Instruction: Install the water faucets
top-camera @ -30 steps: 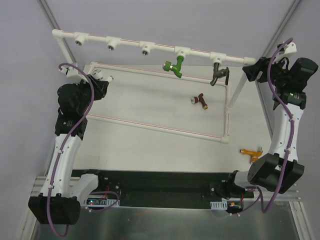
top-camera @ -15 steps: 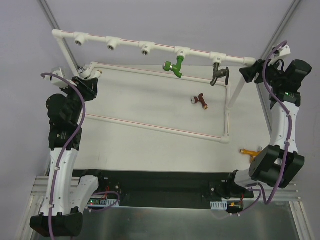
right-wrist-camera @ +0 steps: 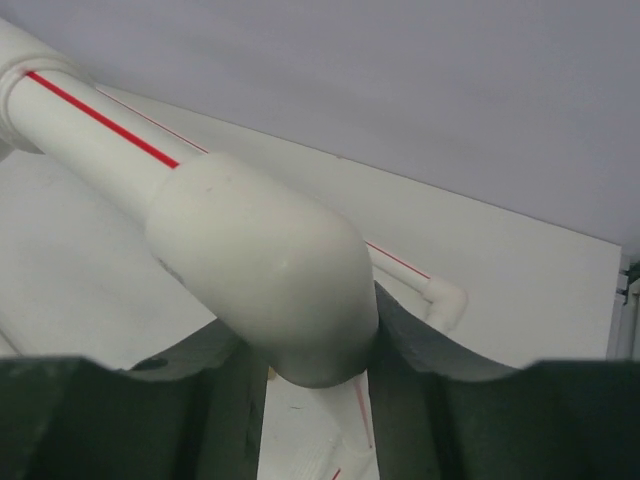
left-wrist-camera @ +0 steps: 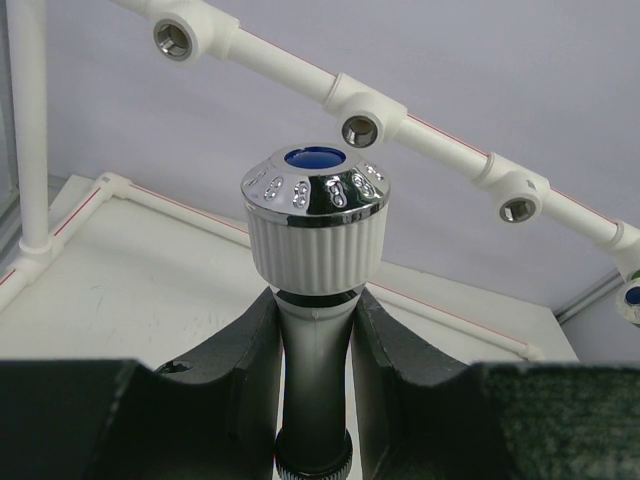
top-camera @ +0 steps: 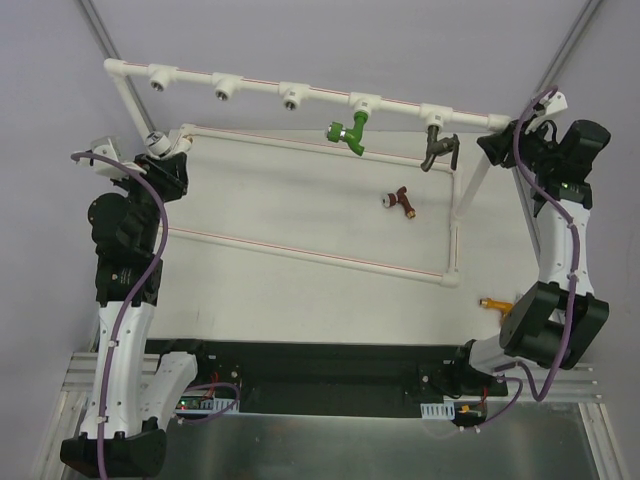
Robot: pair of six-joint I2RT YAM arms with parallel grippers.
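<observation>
My left gripper is shut on the white faucet. Its ribbed knob with a chrome cap points up toward the open tee sockets. From above, that faucet sits by the frame's left post. A green faucet and a dark grey faucet hang from the top bar. The dark red faucet lies on the table. An orange faucet lies by the right arm. My right gripper has both jaws against the frame's corner elbow.
Three empty tee fittings sit along the left half of the top bar. The frame's lower rectangle of white pipe lies flat on the table. A grey wall rises behind the frame, and metal posts stand at both back corners.
The left arm rose a little and shifted slightly left, keeping the white faucet beside the frame's left post. The right gripper's jaws closed in on the corner elbow.
</observation>
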